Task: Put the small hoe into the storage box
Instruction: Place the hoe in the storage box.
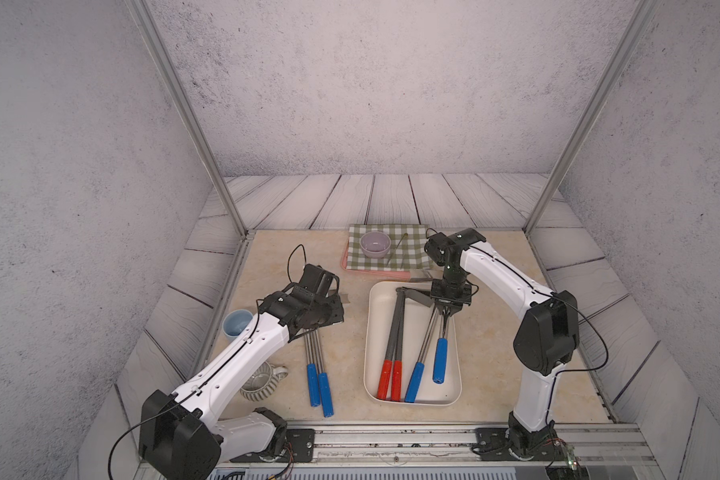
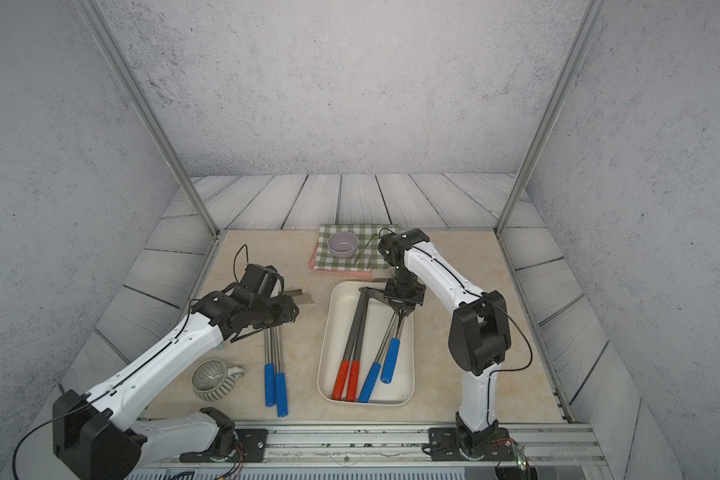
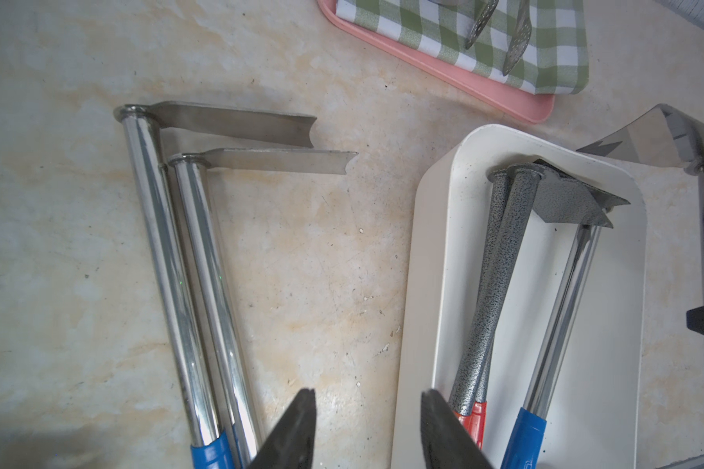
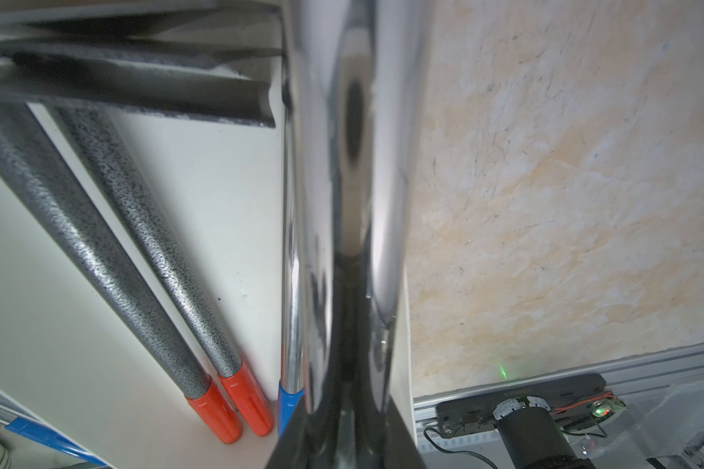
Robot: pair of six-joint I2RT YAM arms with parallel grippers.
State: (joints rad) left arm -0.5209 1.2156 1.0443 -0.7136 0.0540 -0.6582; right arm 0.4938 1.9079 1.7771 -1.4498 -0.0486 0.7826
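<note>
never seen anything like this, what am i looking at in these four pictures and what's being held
This is a robot: a left arm and a right arm, fixed at the front of the table, each ending in a two-fingered gripper. The two wide pictures come from paired cameras overhead, so they look nearly alike. The two close-ups come from a camera on each wrist. The cream storage box holds two red-handled hoes and a loose blue-handled hoe. The right gripper is shut on the shaft of the held hoe, its blue handle over the box. The left gripper is open, hovering above two more hoes lying on the table. Beyond the box a pink tray carries a checked cloth and a lilac bowl. A blue cup and a ribbed mug stand by the left arm.
</note>
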